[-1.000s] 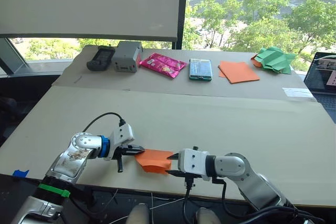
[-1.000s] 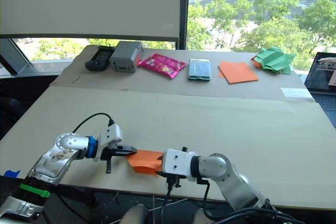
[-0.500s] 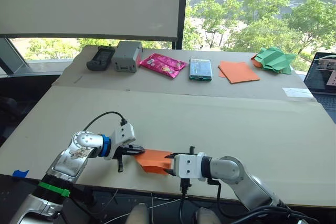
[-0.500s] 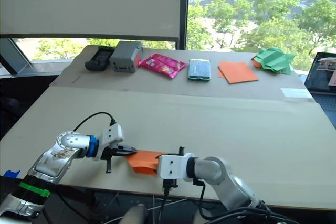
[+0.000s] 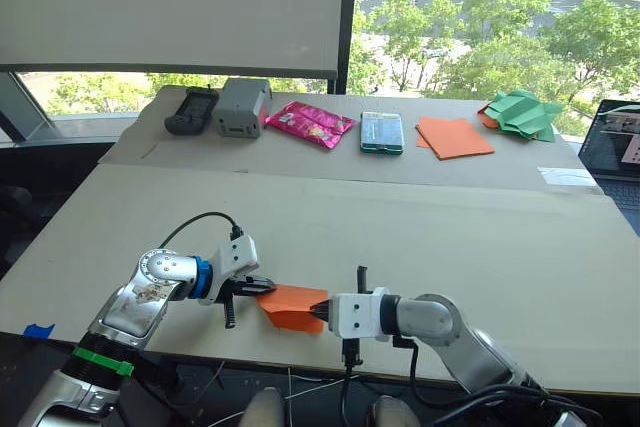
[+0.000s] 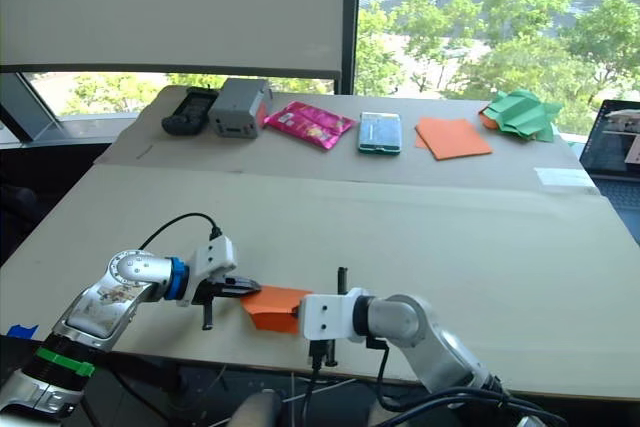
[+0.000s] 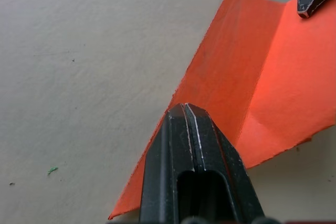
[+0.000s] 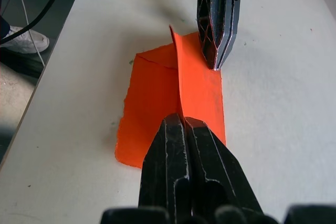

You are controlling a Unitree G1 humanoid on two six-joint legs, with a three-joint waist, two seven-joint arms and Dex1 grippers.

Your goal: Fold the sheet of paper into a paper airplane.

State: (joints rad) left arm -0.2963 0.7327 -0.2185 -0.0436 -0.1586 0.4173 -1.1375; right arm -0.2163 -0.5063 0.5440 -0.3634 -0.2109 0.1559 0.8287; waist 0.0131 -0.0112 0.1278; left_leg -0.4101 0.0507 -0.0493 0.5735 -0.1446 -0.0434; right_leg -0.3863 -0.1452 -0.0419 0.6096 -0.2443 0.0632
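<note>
The orange sheet of paper (image 5: 290, 304) lies folded into a small layered shape near the table's front edge, with one flap (image 8: 178, 77) standing up along its middle. My left gripper (image 5: 264, 289) is shut on the paper's left edge, and its fingertips (image 7: 185, 111) are pressed together over the orange surface. From the other side, my right gripper (image 5: 321, 310) is shut on the paper's right end, where the fingertips (image 8: 181, 123) pinch the raised flap. The two grippers face each other about one paper's length apart.
Along the back of the table sit a black device (image 5: 192, 110), a grey box (image 5: 243, 107), a pink packet (image 5: 309, 123), a teal case (image 5: 382, 132), smooth orange sheets (image 5: 454, 136) and green crumpled paper (image 5: 522, 112). A laptop (image 5: 620, 142) stands at the far right. The table's front edge (image 5: 250, 355) runs just below the paper.
My right gripper slid left onto the paper's right end, rolled its wrist, and went from parted fingers to shut. The left gripper and the paper stayed put.
</note>
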